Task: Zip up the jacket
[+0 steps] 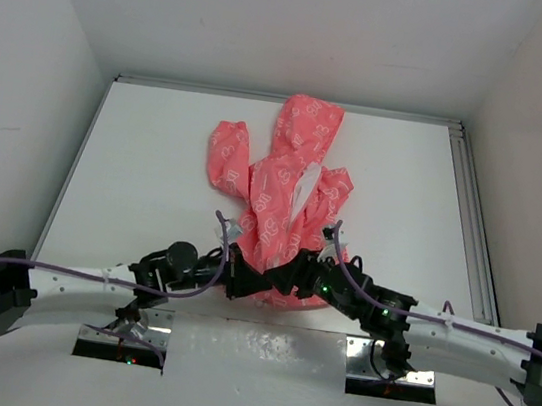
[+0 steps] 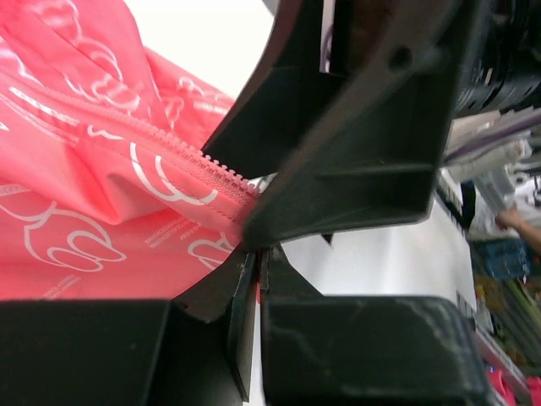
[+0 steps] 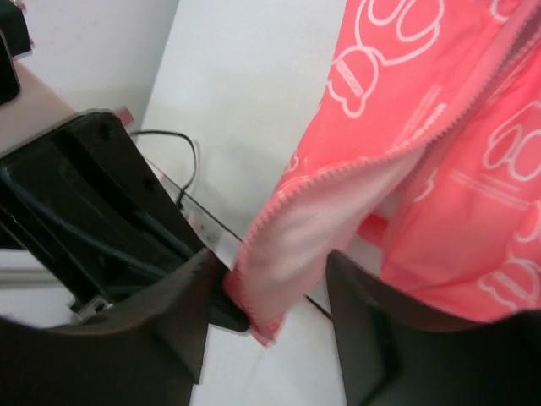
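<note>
The coral-pink jacket [image 1: 289, 180] with a white outline print lies mid-table, hood toward the far wall, front partly open with white lining showing. Both grippers meet at its near hem. My left gripper [image 1: 240, 281] is shut on a thin sliver of the jacket's bottom edge [image 2: 255, 254], just below the zipper teeth [image 2: 211, 165]. My right gripper [image 1: 297, 275] is open. The jacket's front edge [image 3: 287, 254], with zipper teeth and pale lining, hangs between its fingers [image 3: 173, 321] and touches the left one. The zipper slider is not visible.
The white table [image 1: 130, 203] has a raised rail along its right side [image 1: 470, 221] and white walls around it. The right gripper's black body [image 2: 355, 135] is close above the left jaws. The left arm's black body and cable [image 3: 84, 194] are beside the right gripper.
</note>
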